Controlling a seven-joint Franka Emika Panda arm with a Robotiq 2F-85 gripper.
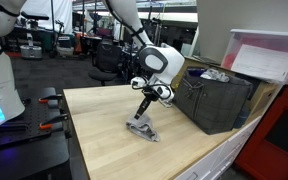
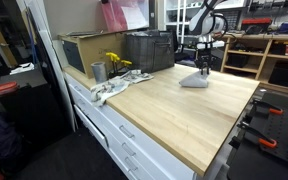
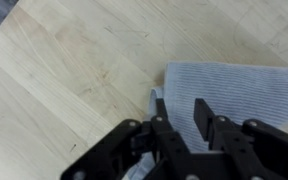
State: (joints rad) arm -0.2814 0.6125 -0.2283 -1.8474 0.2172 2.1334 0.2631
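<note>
grey ribbed cloth (image 3: 234, 90), one of two cloths, lies flat on the one pale wooden table (image 3: 64, 70) near one dark crate (image 1: 219, 100), while the single gripper (image 3: 182, 120) stands at its edge, two fingers (image 3: 162, 112) partly closed, grip on it unclear.

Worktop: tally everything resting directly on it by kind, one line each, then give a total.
Cloths: 2, the grey cloth at the hand and a crumpled rag
Containers: 2, a dark crate and a cardboard box
Cups: 1, a metal cup
Unclear: 1, a yellow item, too small to identify
Total: 6
</note>
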